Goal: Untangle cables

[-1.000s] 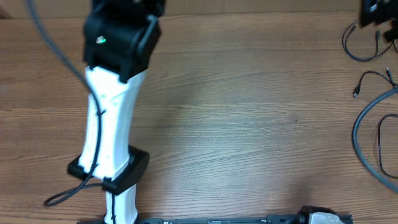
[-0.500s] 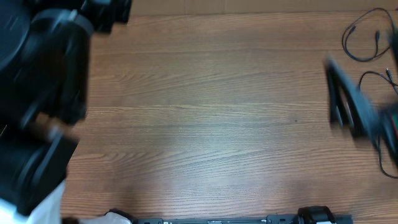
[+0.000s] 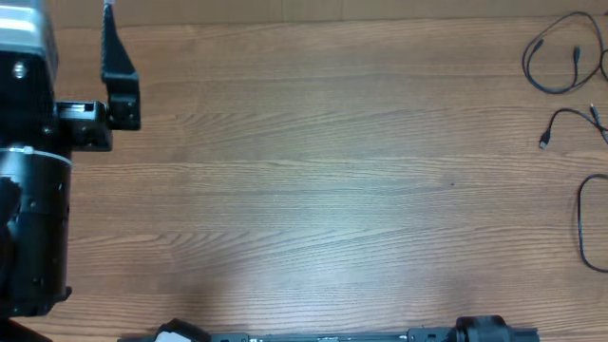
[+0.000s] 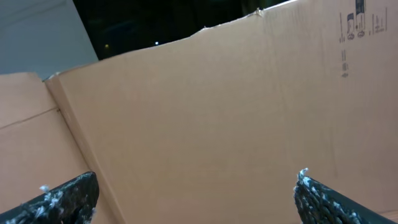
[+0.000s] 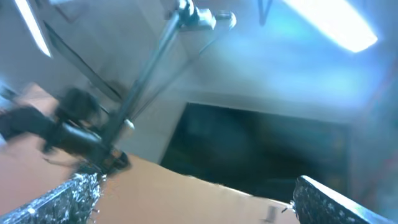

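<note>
Three thin black cables lie apart at the table's right edge in the overhead view: a loop (image 3: 559,59) at the far right corner, a short cord with a small plug end (image 3: 562,122) below it, and a narrow loop (image 3: 585,220) cut off by the frame edge. My left gripper (image 3: 116,59) is at the far left, well away from them. In the left wrist view it (image 4: 196,190) is open and empty, facing a cardboard wall. My right gripper (image 5: 196,190) is open and empty, tilted upward, and is out of the overhead view. No cable shows in either wrist view.
The left arm's black body (image 3: 33,228) covers the table's left edge. A black rail (image 3: 332,335) runs along the front edge. A cardboard wall (image 4: 217,112) stands behind the table. A metal stand (image 5: 149,68) shows in the right wrist view.
The left arm has swung from over the table's left part back to the left edge. The right arm swept past the right side and left the overhead view. The cables lie still.
</note>
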